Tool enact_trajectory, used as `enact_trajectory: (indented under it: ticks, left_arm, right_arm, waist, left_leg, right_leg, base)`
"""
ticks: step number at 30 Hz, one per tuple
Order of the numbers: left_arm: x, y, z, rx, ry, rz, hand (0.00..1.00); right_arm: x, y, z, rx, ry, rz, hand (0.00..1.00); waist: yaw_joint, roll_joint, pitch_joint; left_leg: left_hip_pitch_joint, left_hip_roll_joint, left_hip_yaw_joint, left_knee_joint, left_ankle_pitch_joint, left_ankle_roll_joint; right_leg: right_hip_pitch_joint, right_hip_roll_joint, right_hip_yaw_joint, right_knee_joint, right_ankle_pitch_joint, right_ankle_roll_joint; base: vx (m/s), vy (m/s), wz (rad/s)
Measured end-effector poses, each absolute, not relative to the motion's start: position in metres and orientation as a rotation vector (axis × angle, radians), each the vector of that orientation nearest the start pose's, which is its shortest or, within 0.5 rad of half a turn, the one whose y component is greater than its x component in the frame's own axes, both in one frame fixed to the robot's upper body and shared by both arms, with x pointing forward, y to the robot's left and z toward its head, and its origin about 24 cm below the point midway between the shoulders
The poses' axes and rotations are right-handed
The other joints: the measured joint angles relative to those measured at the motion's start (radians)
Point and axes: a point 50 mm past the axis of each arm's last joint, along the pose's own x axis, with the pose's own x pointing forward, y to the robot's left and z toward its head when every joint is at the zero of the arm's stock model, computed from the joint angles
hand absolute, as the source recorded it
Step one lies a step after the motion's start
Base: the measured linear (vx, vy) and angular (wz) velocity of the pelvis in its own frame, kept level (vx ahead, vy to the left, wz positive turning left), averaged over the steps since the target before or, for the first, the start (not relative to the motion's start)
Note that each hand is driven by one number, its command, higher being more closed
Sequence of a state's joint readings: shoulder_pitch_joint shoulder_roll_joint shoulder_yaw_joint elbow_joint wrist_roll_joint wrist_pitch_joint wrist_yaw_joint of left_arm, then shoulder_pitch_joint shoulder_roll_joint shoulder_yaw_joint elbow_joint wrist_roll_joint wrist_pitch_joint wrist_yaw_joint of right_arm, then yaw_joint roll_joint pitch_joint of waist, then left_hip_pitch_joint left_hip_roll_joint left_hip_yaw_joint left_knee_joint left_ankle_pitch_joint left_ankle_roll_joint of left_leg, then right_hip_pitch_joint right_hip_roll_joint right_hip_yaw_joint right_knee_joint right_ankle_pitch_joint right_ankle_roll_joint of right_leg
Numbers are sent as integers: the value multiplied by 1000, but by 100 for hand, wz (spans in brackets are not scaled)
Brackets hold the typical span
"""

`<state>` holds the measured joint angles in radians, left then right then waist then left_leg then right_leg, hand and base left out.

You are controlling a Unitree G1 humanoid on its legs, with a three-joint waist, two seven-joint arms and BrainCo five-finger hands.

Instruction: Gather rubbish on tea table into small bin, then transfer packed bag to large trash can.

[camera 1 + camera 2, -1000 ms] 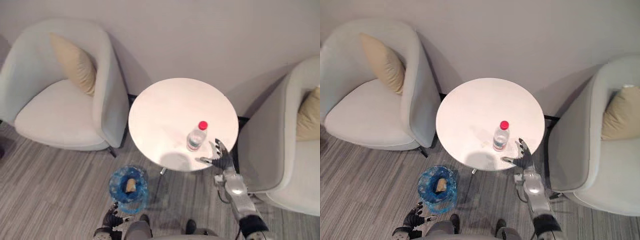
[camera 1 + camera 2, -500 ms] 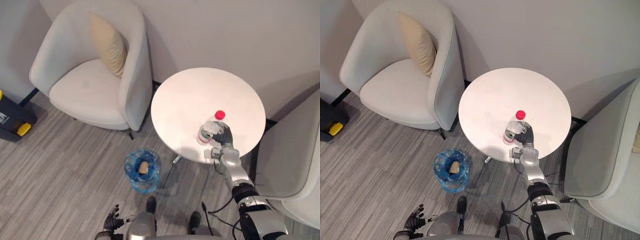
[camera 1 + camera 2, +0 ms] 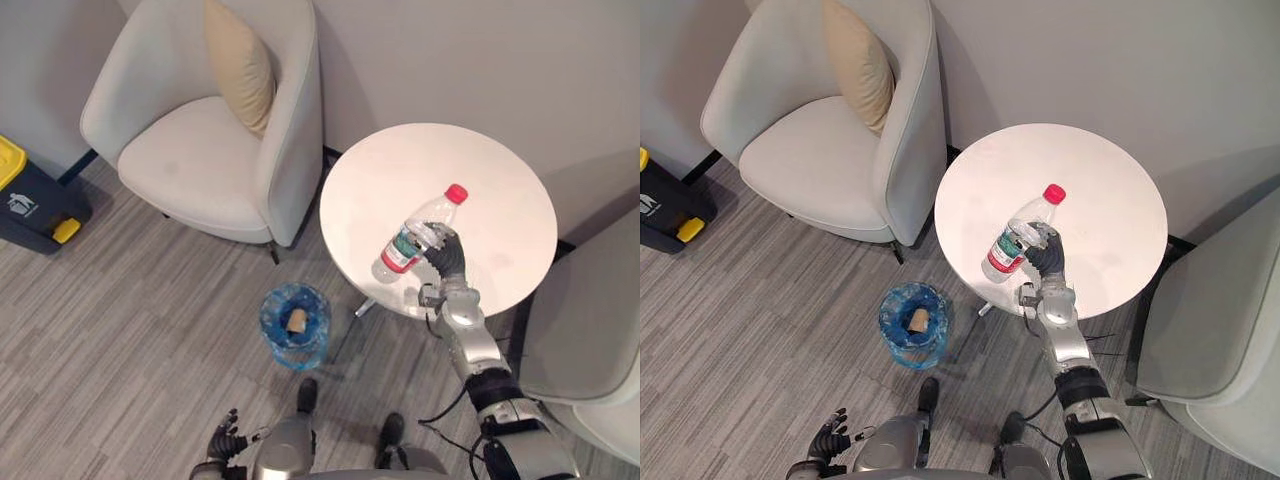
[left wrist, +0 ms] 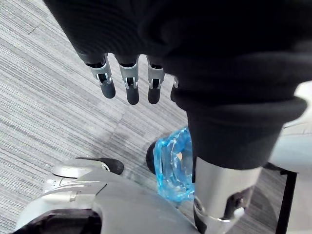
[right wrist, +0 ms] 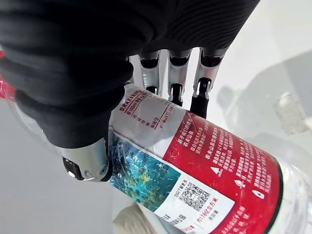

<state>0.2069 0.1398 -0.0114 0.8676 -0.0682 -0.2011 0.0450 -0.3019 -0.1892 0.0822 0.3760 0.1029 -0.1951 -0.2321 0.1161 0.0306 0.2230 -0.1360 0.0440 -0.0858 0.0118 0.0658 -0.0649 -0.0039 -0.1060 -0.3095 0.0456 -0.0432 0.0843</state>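
Observation:
A clear plastic bottle [image 3: 413, 233] with a red cap and a red and white label [image 5: 204, 165] is tilted above the round white tea table [image 3: 490, 170], its cap pointing to the far right. My right hand [image 3: 446, 259] is shut on the bottle's middle, and the fingers [image 5: 176, 92] curl round the label. The small bin [image 3: 296, 325], lined with a blue bag, stands on the floor left of the table with a tan scrap [image 3: 296, 321] inside. My left hand [image 3: 226, 439] hangs low near the floor, fingers [image 4: 127, 87] straight and holding nothing.
A pale armchair [image 3: 190, 160] with a tan cushion [image 3: 240, 65] stands left of the table. A second pale armchair [image 3: 590, 330] is on the right. A dark trash can with a yellow lid [image 3: 25, 200] sits at the far left on the grey striped floor.
My right hand, open beside the upright bottle a second ago, has curled round it, then raised and tilted it. The camera has shifted, bringing the dark trash can into view.

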Motion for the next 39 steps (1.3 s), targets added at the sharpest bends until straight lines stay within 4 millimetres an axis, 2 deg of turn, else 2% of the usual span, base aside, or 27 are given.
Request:
enact_trajectory:
  ticks: [2,5,6,7,9,12,13,14,16,17,18,19,20,21,23,24,25,26,27,28,30,31,34,35,38,39]
  left_arm:
    - [106,206,-139,89,840,152,0]
    - [115,204,-136,93,813,142,0]
    - [116,204,-136,97,806,137,0]
    - [116,205,-135,98,807,140,0]
    - [116,205,-135,102,807,140,0]
    - [116,207,-135,119,808,131,0]
    - [116,207,-135,127,810,119,0]
    - [113,208,-137,140,823,116,0]
    - [110,209,-137,151,832,108,0]
    - [111,210,-137,154,829,108,0]
    - [111,211,-137,157,830,107,0]
    - [112,214,-136,175,826,98,0]
    - [115,215,-135,196,818,82,0]
    - [121,214,-133,210,806,64,0]
    - [130,214,-131,219,789,58,0]
    - [134,214,-130,222,780,56,0]
    - [143,212,-127,226,755,49,0]
    - [156,211,-122,230,715,48,0]
    - [164,209,-119,230,691,49,0]
    - [177,204,-113,231,648,38,0]
    - [189,202,-106,212,600,51,0]
    - [197,201,-102,198,578,69,0]
    - [215,199,-92,193,531,87,0]
    - [229,194,-85,179,493,92,0]
    - [253,185,-68,114,413,123,0]
    - [265,182,-56,86,361,145,0]
  right_arm:
    - [300,-167,56,-134,-133,-91,100]
    - [291,-161,56,-147,-156,-58,100]
    - [287,-157,57,-161,-171,-37,100]
    - [284,-153,57,-168,-177,-15,100]
    - [279,-147,53,-195,-176,13,100]
    - [274,-134,47,-221,-162,64,100]
    - [271,-124,45,-229,-158,108,100]
    - [269,-111,43,-251,-161,165,100]
    - [265,-97,40,-270,-159,239,100]
    - [263,-88,36,-278,-148,292,100]
    - [262,-83,34,-284,-143,317,100]
    - [263,-73,30,-286,-126,363,100]
    - [262,-71,25,-293,-103,377,100]
    - [261,-68,19,-294,-80,392,100]
    - [270,-57,14,-379,-62,464,100]
    - [274,-56,15,-399,-70,471,100]
    - [283,-55,23,-434,-98,470,100]
    - [294,-54,35,-477,-147,464,100]
    - [299,-53,40,-493,-167,458,100]
    - [313,-56,49,-551,-190,442,100]
    - [330,-58,61,-619,-210,415,100]
    - [339,-62,65,-653,-202,387,100]
    - [351,-77,69,-726,-185,319,100]
    - [359,-90,76,-745,-186,245,100]
    - [371,-102,98,-756,-234,133,100]
    - [377,-107,112,-752,-265,80,100]
  waist:
    - [-6,0,0]
    - [-7,-1,-1]
    - [-17,-1,-1]
    - [-22,-4,0]
    - [-24,-5,0]
    - [-21,-15,0]
    - [-18,-20,2]
    - [-8,-27,3]
    - [5,-36,8]
    - [7,-39,8]
    - [7,-40,8]
    - [4,-49,14]
    - [0,-50,17]
    - [2,-44,22]
    - [6,-40,43]
    - [7,-40,47]
    - [7,-38,66]
    - [6,-44,99]
    - [3,-33,121]
    - [14,-12,146]
    - [38,0,168]
    - [37,8,192]
    - [37,9,209]
    - [37,9,211]
    - [28,9,212]
    - [19,8,223]
  left_leg:
    - [-4,-11,-50,0,2,0]
    - [-28,-16,-60,-1,23,3]
    - [-45,-19,-8,-7,37,17]
    - [-57,0,129,6,6,71]
    - [-77,45,320,69,-11,96]
    - [-86,14,306,117,-23,86]
    - [-90,9,306,148,-49,91]
    - [-101,12,308,213,-98,91]
    - [-107,15,311,282,-147,95]
    - [-122,19,306,331,-186,100]
    - [-129,19,302,350,-198,102]
    - [-138,9,284,374,-217,108]
    - [-145,7,263,386,-225,115]
    - [-152,2,236,393,-228,116]
    - [-176,-4,180,421,-233,109]
    - [-193,-9,166,435,-233,108]
    - [-234,-21,140,483,-239,98]
    - [-281,-39,113,547,-249,85]
    - [-307,-42,102,581,-254,79]
    - [-366,-32,85,622,-259,75]
    - [-452,-21,81,644,-251,63]
    - [-487,-19,72,657,-245,54]
    - [-579,-13,57,688,-235,40]
    - [-645,-13,44,705,-228,32]
    - [-768,-12,38,730,-213,23]
    - [-818,-10,38,743,-203,22]
  right_leg:
    - [25,-4,-56,2,-19,0]
    - [35,-18,-128,12,-43,0]
    - [34,-28,-169,26,-57,-2]
    - [36,-39,-208,43,-67,0]
    - [45,-57,-244,68,-85,16]
    - [66,-89,-270,104,-107,40]
    - [75,-105,-270,117,-111,46]
    - [73,-117,-261,163,-126,51]
    - [61,-145,-251,243,-152,55]
    - [27,-171,-229,346,-167,44]
    - [-4,-187,-207,411,-170,38]
    - [-79,-215,-132,559,-153,10]
    - [-137,-209,-54,636,-167,-21]
    - [-163,-182,5,651,-203,-18]
    - [-228,-135,71,592,-241,-10]
    - [-248,-132,72,568,-241,-9]
    - [-273,-130,72,513,-236,-1]
    - [-305,-133,72,483,-205,12]
    - [-318,-133,73,509,-178,20]
    - [-371,-129,64,557,-186,13]
    - [-463,-123,69,610,-194,-2]
    - [-499,-123,65,636,-201,-12]
    - [-589,-122,51,690,-210,-28]
    - [-654,-126,42,723,-215,-38]
    - [-777,-137,30,779,-219,-52]
    - [-830,-147,27,814,-226,-60]
  base:
    - [51,-37,67]
    - [8,-14,82]
    - [-23,53,91]
    - [-18,55,88]
    - [69,30,71]
    - [97,82,53]
    - [72,110,14]
    - [55,92,6]
    - [26,70,-10]
    - [9,77,-7]
    - [5,99,4]
    - [11,111,23]
    - [18,105,49]
    - [39,54,76]
    - [35,-3,78]
    - [-7,-43,85]
    - [-43,-85,104]
    - [-64,-101,115]
    - [-114,-109,92]
    - [-109,-84,44]
    - [-137,-104,5]
    - [-136,-106,5]
    - [-145,-110,13]
    - [-132,-84,15]
    - [-140,-82,15]
    - [-144,-101,20]
